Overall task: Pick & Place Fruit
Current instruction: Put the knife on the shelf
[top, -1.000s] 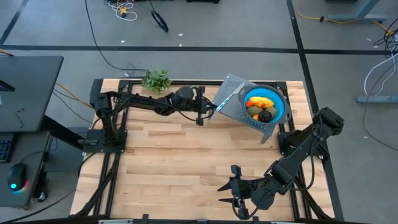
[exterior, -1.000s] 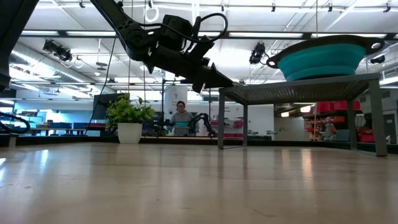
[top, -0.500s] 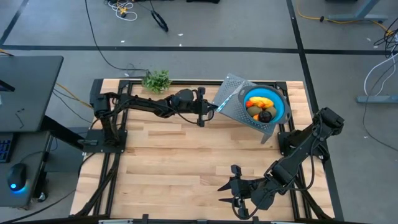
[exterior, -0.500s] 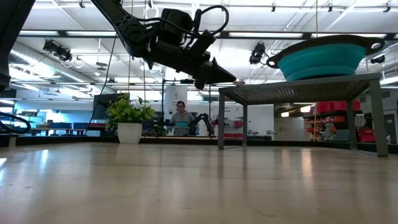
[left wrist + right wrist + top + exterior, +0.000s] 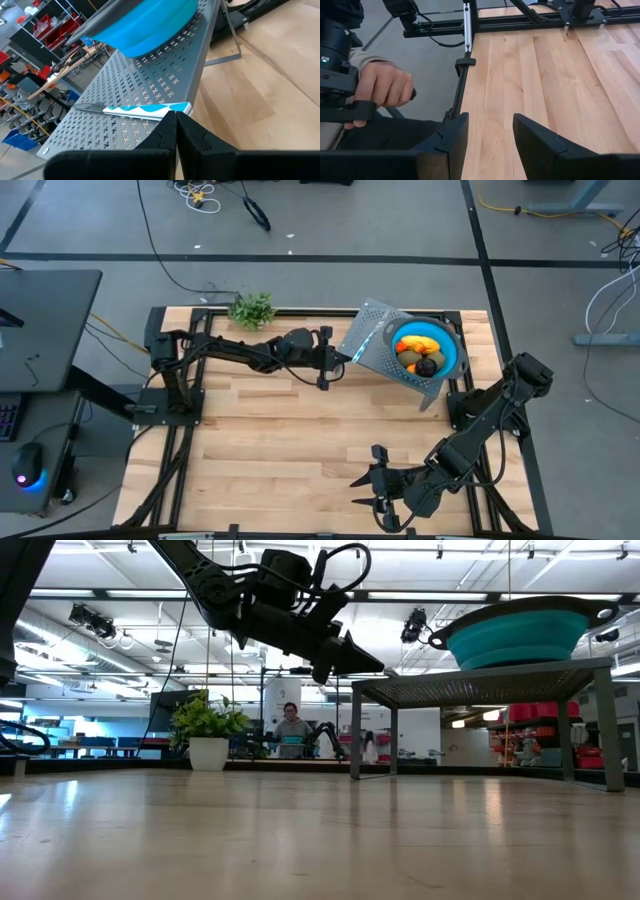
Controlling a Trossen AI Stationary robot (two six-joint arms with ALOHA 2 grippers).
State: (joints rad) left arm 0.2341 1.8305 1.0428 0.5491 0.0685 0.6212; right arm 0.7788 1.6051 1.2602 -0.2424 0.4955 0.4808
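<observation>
Near the front edge of the tabletop, the right gripper (image 5: pixel 368 490) is waiting with its fingers parted and empty. Farther back, the left gripper (image 5: pixel 343 360), pinched shut on nothing, is edging closer toward the knife (image 5: pixel 142 110) on the perforated metal stand (image 5: pixel 373 348). The fruit (image 5: pixel 420 355) is already sitting in the blue bowl (image 5: pixel 450 350) by the far right corner, suggesting little remains.

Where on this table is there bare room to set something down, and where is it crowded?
Bare wood spans the table between the left gripper and right gripper. The back right is crowded: the perforated metal stand carries the blue bowl of fruit and a knife.
</observation>
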